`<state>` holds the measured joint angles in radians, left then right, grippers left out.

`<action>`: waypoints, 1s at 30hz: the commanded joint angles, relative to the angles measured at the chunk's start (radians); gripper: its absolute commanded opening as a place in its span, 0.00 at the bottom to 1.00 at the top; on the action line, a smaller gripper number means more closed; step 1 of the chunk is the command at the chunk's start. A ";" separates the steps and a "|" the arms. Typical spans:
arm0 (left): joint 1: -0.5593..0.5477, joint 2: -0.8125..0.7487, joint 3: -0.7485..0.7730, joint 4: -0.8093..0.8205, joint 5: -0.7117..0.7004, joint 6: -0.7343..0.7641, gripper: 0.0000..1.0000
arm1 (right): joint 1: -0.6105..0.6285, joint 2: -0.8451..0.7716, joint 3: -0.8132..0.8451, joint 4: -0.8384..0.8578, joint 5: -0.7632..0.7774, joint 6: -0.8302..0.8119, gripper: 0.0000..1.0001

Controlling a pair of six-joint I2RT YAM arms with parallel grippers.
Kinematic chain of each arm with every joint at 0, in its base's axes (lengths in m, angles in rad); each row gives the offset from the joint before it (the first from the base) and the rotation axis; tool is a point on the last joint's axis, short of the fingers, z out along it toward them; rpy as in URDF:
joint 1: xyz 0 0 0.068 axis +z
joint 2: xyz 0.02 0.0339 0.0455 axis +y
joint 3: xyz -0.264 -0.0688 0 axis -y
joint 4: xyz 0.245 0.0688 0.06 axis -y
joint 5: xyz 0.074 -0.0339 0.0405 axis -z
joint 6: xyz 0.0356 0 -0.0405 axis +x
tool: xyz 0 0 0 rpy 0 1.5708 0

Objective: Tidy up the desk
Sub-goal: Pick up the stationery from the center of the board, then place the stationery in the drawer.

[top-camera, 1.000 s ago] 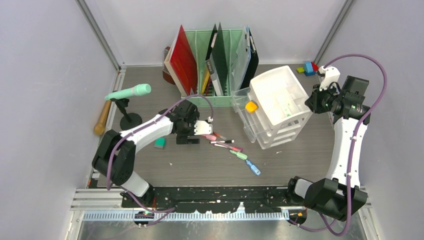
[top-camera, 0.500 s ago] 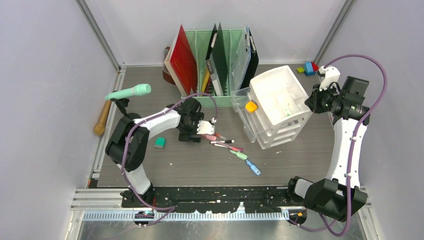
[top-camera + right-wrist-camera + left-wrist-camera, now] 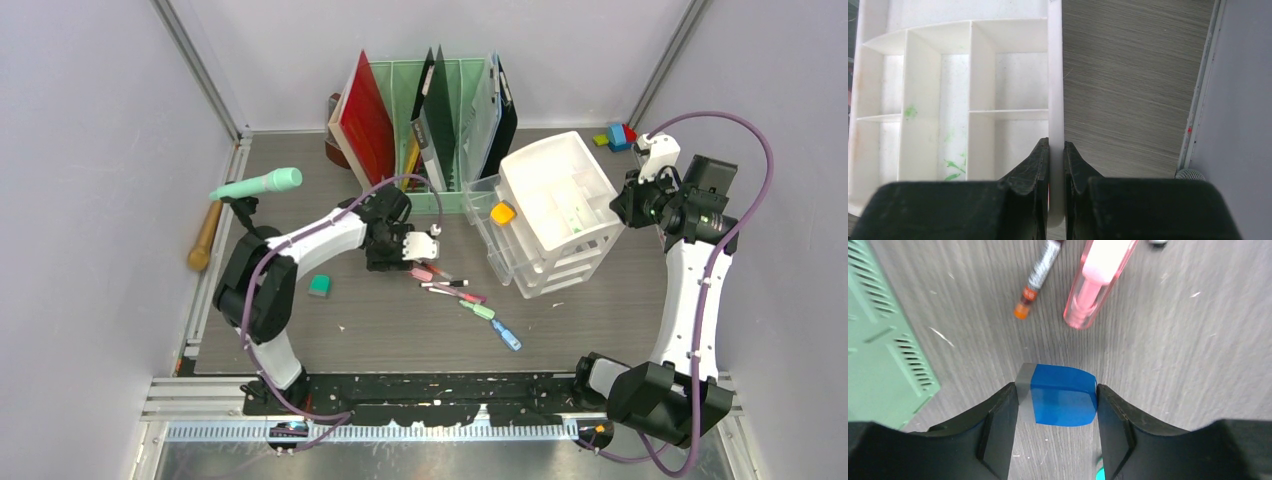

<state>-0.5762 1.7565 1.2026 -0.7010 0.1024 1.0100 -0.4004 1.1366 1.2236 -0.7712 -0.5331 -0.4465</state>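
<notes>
Desk point(image 3: 400, 330), grey-brown wood grain, spans the whole cell floor between the rails. I'd judge it rigid, heavy and fixed, with a smooth top that lets small things slide; the place to take hold is the loose clutter on it, not the desk.

The left fingers point(image 3: 998, 425) press both flanks of a small blue block point(image 3: 1063, 402), beside a pink marker point(image 3: 1098, 280) and a pen point(image 3: 1035, 285). The right fingers point(image 3: 1030, 175) are pinched narrow on the white tray point(image 3: 1055, 100) wall.

The print on the pen is too blurred to read, and I see no other labels.
</notes>
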 commanded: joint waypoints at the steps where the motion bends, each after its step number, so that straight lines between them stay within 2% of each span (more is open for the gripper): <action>1: -0.113 -0.165 0.078 -0.042 0.030 -0.129 0.40 | 0.010 0.035 -0.065 -0.057 0.013 -0.010 0.15; 5: -0.233 -0.232 0.187 -0.046 0.005 -0.247 0.41 | 0.010 0.038 -0.072 -0.055 0.002 0.001 0.15; 10: -0.327 -0.208 0.382 -0.011 0.022 -0.403 0.42 | 0.010 0.043 -0.075 -0.048 -0.004 0.012 0.15; 19: -0.393 0.001 0.684 0.034 0.101 -0.575 0.48 | 0.010 0.038 -0.072 -0.058 -0.005 0.013 0.15; 26: -0.429 0.129 0.799 0.039 0.076 -0.637 0.53 | 0.011 0.028 -0.076 -0.062 -0.006 0.011 0.15; 30: -0.435 0.145 0.818 0.032 0.054 -0.651 0.66 | 0.010 0.025 -0.073 -0.066 -0.001 0.008 0.15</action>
<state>-1.0039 1.9179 1.9507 -0.6815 0.1715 0.4026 -0.4004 1.1297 1.2125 -0.7551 -0.5365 -0.4370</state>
